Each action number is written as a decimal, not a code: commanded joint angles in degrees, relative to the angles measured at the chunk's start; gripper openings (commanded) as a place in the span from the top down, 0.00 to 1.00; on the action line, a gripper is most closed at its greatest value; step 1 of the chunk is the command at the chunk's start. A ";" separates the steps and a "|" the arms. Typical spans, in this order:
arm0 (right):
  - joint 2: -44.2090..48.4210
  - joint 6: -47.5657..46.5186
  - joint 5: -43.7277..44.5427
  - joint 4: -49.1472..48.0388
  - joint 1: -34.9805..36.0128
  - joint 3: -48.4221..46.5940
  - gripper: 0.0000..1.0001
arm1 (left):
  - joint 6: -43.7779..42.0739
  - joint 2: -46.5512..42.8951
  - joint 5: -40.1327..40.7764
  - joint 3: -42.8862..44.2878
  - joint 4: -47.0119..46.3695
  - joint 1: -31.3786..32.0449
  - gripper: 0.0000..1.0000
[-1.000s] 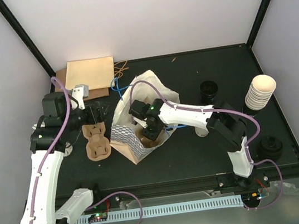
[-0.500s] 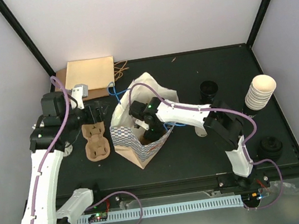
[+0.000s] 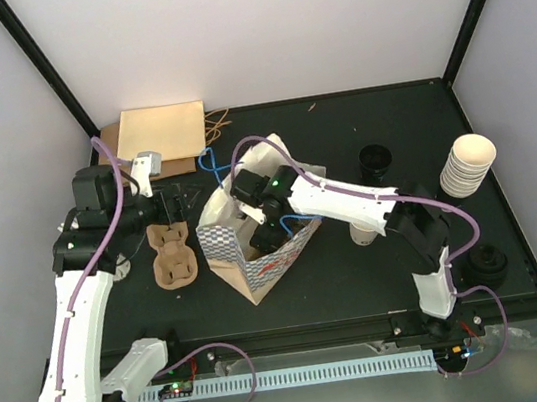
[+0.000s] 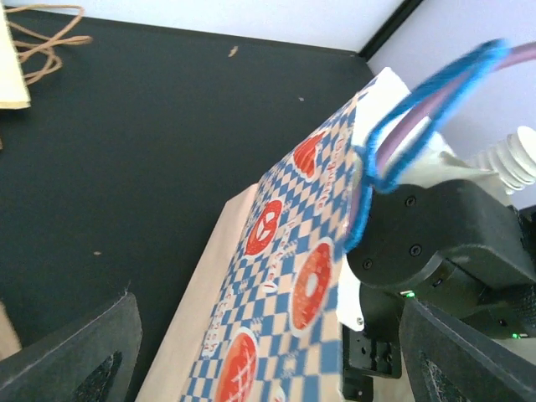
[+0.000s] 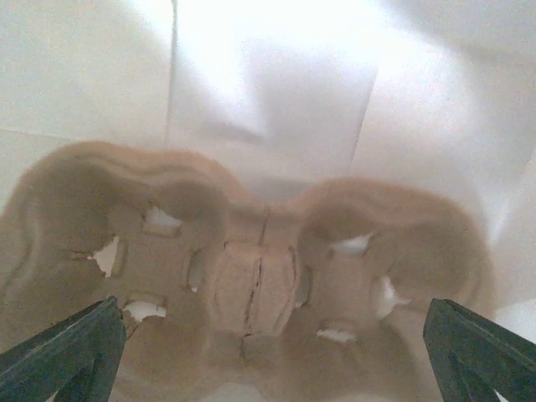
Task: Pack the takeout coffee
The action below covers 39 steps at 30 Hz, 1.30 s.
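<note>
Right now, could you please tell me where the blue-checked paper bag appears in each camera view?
Top external: blue-checked paper bag stands mid-table.
Left wrist: its checked side fills the lower centre.
Right wrist: only its white inside, behind a pulp cup carrier.
Shared landmark: right arm's black wrist, at the bag's mouth in top and left wrist views.

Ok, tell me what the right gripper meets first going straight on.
Probably the pulp cup carrier inside the paper bag, dead ahead of the right gripper; how far off is unclear.
</note>
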State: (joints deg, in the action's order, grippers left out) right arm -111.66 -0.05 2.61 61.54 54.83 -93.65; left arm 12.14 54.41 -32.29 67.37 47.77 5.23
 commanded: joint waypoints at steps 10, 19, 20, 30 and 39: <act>8.71 0.62 2.12 1.41 -0.07 -3.99 0.00 | 0.04 -2.29 -10.02 -2.29 -4.88 0.30 0.09; 13.68 1.54 0.80 -4.61 -0.07 -1.96 0.00 | -4.11 -1.73 -1.68 -1.97 -3.84 8.20 0.09; 14.25 1.68 0.86 -5.04 -0.07 -1.90 0.00 | -4.58 -1.51 0.00 -1.67 -3.51 9.42 0.10; 21.92 2.68 4.44 -11.38 -0.07 -0.16 0.00 | -10.28 4.24 14.05 3.27 0.43 15.24 0.20; 29.44 3.99 10.55 -16.75 -0.08 0.29 0.00 | -9.90 1.67 19.64 4.11 -2.92 15.24 0.02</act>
State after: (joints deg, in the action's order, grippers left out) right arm -86.46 2.44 8.19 49.60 54.83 -93.97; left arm 2.52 58.70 -17.98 69.32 46.63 20.29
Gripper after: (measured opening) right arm 0.997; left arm 0.936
